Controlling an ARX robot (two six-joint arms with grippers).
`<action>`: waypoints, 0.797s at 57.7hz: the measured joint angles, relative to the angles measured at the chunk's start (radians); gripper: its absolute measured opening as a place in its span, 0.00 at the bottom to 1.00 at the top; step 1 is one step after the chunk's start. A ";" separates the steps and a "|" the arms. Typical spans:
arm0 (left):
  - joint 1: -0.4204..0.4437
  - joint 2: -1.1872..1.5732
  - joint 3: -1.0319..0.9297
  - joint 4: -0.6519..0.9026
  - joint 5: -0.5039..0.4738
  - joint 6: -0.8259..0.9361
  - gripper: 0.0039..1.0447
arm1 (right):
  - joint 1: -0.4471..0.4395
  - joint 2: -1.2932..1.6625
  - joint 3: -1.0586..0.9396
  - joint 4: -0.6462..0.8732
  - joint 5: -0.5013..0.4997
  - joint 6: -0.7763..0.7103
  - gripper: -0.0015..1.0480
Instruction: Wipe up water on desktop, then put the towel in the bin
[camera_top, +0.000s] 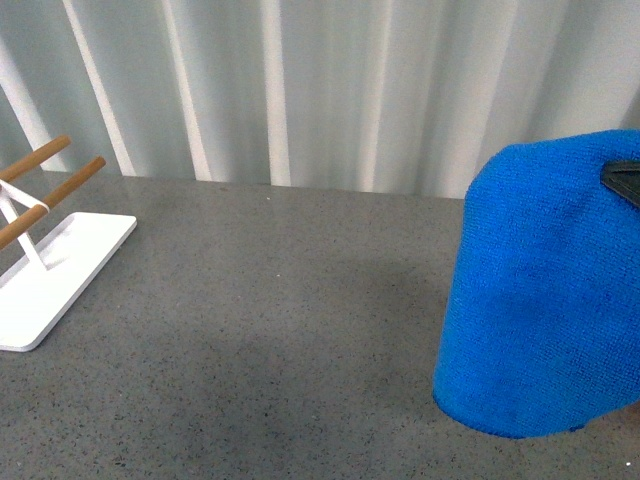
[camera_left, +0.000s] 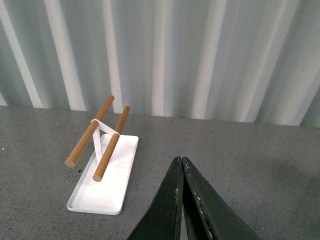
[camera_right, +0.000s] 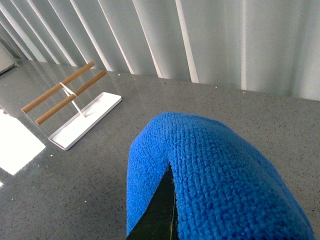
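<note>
The left gripper (camera_left: 181, 159) has two long matte-black fingers (camera_left: 205, 205) tapering to sharp points, bit scuffed and dusty-looking. Of the right gripper (camera_right: 161, 210) you only see a black wedge-shaped sliver.

The worktop (camera_top: 280, 330) runs from six o'clock back to a curtain (camera_top: 300, 90), which hangs behind its far edge at twelve o'clock. The rack (camera_top: 45, 285) stands on the worktop at nine o'clock. Its base (camera_top: 85, 240) lies flat on the surface, and its two bars (camera_top: 62, 188) sit side by side above the base. The towel (camera_top: 545, 300) is at three o'clock, draped over the right fingers (camera_top: 622, 180) and hanging down towards the worktop. Whether its lower edge touches the surface cannot be told. Rack and towel are well apart, with a stretch of worktop between them.
</note>
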 joint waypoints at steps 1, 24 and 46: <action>0.000 -0.008 0.000 -0.007 0.000 0.000 0.03 | 0.000 -0.001 0.000 0.000 0.000 0.000 0.03; 0.000 -0.144 0.000 -0.143 0.000 0.000 0.03 | -0.002 -0.012 0.000 -0.019 0.000 -0.008 0.03; 0.000 -0.317 0.000 -0.322 0.000 -0.001 0.20 | 0.018 0.048 0.051 -0.041 0.096 -0.018 0.03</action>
